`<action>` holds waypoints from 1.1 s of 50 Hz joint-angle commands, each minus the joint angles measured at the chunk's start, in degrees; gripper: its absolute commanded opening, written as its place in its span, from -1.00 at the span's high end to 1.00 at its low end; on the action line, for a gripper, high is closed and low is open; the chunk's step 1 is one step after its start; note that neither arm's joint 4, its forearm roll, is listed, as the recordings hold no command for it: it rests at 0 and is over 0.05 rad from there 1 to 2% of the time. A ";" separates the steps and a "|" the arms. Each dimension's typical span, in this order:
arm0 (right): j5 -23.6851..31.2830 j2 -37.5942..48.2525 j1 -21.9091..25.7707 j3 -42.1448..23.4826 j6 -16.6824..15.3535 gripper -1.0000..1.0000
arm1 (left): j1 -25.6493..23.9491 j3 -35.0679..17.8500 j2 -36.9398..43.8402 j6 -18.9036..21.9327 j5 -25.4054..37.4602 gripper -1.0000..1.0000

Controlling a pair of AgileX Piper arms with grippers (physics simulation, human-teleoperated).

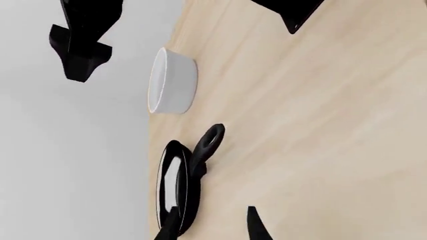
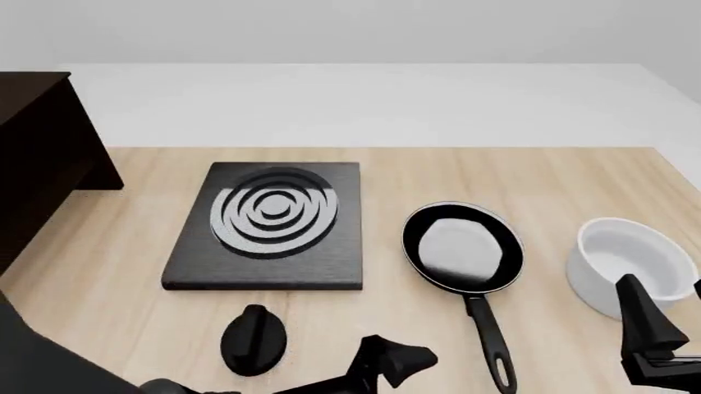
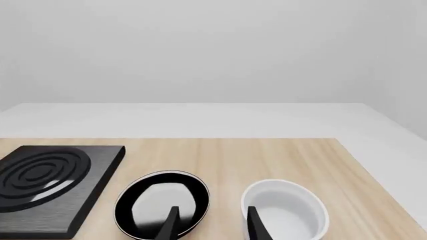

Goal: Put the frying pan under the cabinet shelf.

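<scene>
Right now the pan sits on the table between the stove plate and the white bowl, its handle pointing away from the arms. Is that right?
Not quite. The pan does sit between the stove plate and the bowl, but the front view shows its handle pointing toward the arms, not away.

Even, bright, soft light in all three rendered views.

No single light source can be told; only faint, short shadows are seen on the table (image 2: 547, 176), for example beside the stove plate (image 2: 263, 275) and under the white bowl (image 2: 635, 267). A pale grey reflection is shown inside the frying pan (image 2: 460, 246), without hard glare. Dark parts, such as the cabinet shelf (image 2: 38, 156) at far left, are rendered almost black, with little detail. Edges are slightly soft from compression; no edge distortion is noticed.
</scene>
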 commanded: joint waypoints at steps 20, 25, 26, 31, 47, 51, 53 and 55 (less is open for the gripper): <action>0.00 0.00 0.01 0.00 0.01 -1.00 | -1.44 -7.25 6.60 3.26 2.75 -1.00; 0.00 -0.01 0.00 0.00 -0.01 -1.00 | -1.23 -8.80 7.84 3.40 3.35 -1.00; 0.00 0.00 -0.01 0.00 0.00 -1.00 | -1.00 -9.39 8.31 3.48 3.65 -1.00; 0.01 -0.02 -0.01 0.00 0.00 -1.00 | 0.24 -12.13 9.40 3.87 5.08 -1.00; -0.01 0.01 0.00 0.00 0.00 -1.00 | 2.05 -17.92 13.67 5.18 7.49 -1.00; -0.01 0.03 0.00 0.00 0.01 -1.00 | 2.30 -18.92 14.51 5.47 8.32 -1.00; 0.00 0.00 0.00 0.00 0.00 -1.00 | 2.47 -19.80 14.98 5.56 9.05 -1.00; 0.00 0.01 0.00 0.00 0.00 -1.00 | 2.53 -20.20 15.11 5.80 9.47 -1.00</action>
